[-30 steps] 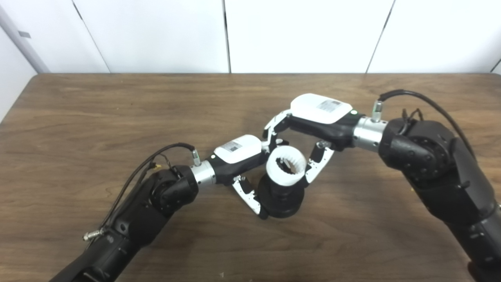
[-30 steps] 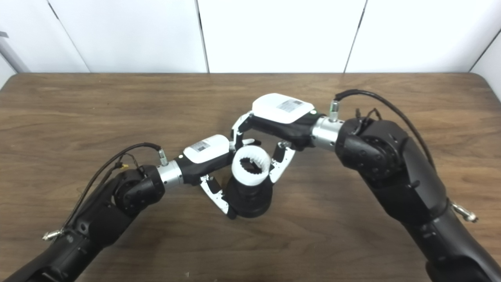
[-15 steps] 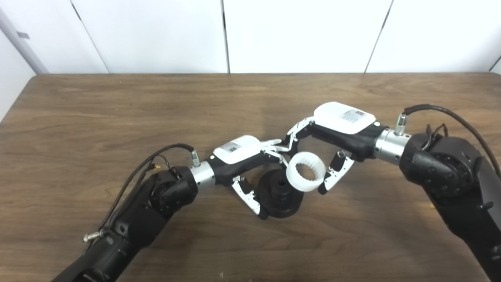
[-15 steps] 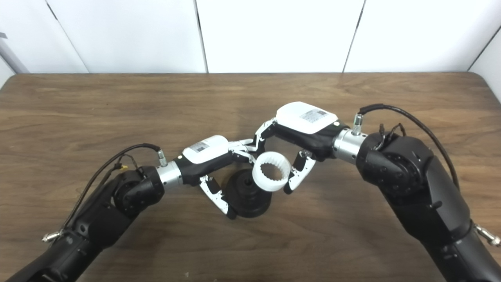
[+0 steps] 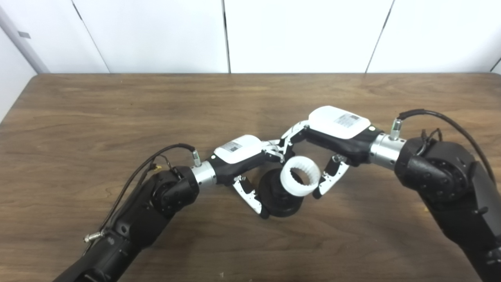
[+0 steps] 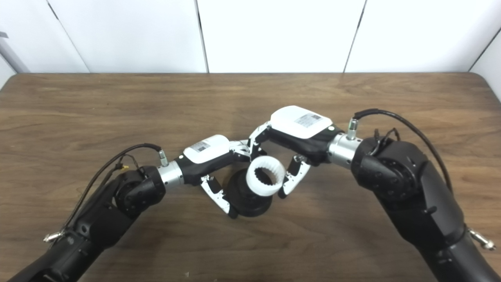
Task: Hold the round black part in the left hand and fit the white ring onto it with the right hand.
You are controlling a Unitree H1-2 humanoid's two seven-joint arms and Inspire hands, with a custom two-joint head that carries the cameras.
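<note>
1. The round black plastic part [image 5: 282,196], a flanged disc with a raised hub, rests on the brown wood-grain desk [image 5: 117,109] near its middle. The left hand [image 5: 242,154] has its fingers wrapped around the part's left and far sides, gripping it.
2. The white toothed plastic ring [image 5: 300,181] is pinched by the right hand [image 5: 332,131], with fingers on its outer wall at opposite sides. It hangs tilted, just above and a little right of the black hub, and is not yet seated.
3. Handling, as a judgement: the ring looks rigid, light and smooth, so it likely slips if pinched loosely. The outer wall is the place to hold it (the inner teeth must stay free to mesh). It probably jams if pushed on at a tilt.
4. The black part seems heavier and stiff, and its wide flange gives a steady base. A grip on the flange rim keeps the hub clear for the ring.
5. The left eye view shows more of the dark gap between ring and hub, on the ring's left. The right eye view looks more squarely down the ring's bore, so the teeth read clearly. Whether the ring's lower edge touches the hub I cannot tell from either view.
</note>
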